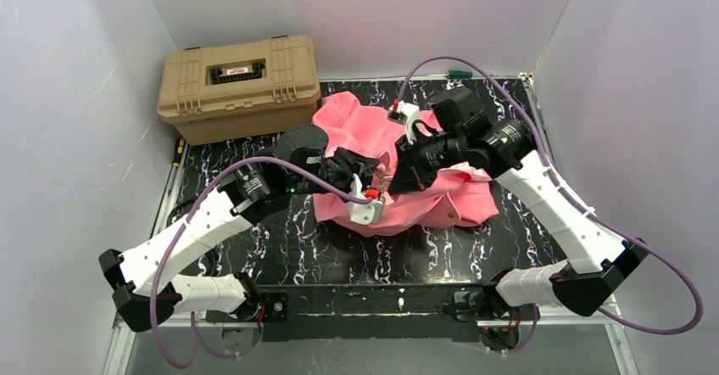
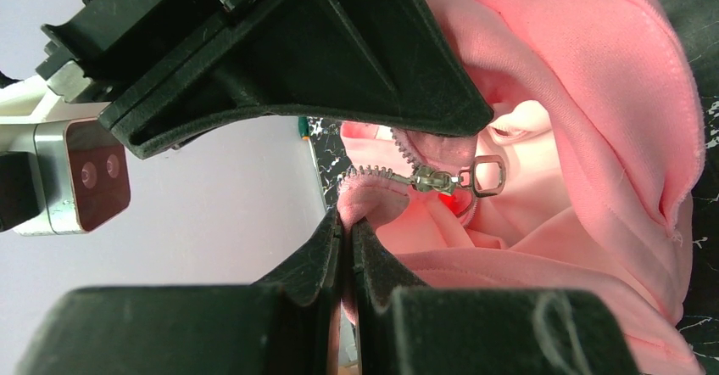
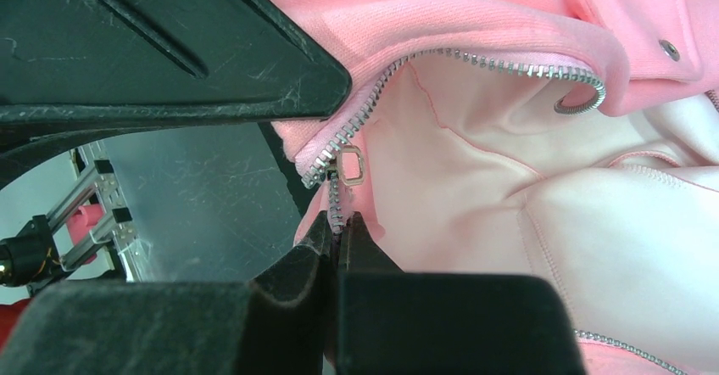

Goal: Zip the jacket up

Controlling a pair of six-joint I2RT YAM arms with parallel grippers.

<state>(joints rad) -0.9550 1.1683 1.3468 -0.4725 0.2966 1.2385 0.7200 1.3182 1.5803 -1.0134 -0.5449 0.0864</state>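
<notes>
The salmon-pink jacket (image 1: 441, 201) lies crumpled in the middle of the black marbled table, with both grippers meeting over its near left part. My left gripper (image 2: 348, 222) is shut on a fold of jacket fabric at the zipper's edge. The metal zipper slider (image 2: 432, 180), with its ring pull, sits just beyond those fingertips. My right gripper (image 3: 339, 222) is shut on the zipper tape and teeth just below the slider's pull tab (image 3: 350, 167). Above it a single row of teeth curves up along the edge of the pale pink lining (image 3: 526, 180).
A tan hard case (image 1: 240, 86) stands at the back left, touching the jacket's far edge. A green-handled tool (image 1: 460, 74) lies by the back wall, and a yellow-handled one (image 1: 178, 150) by the table's left edge. White walls close in on three sides.
</notes>
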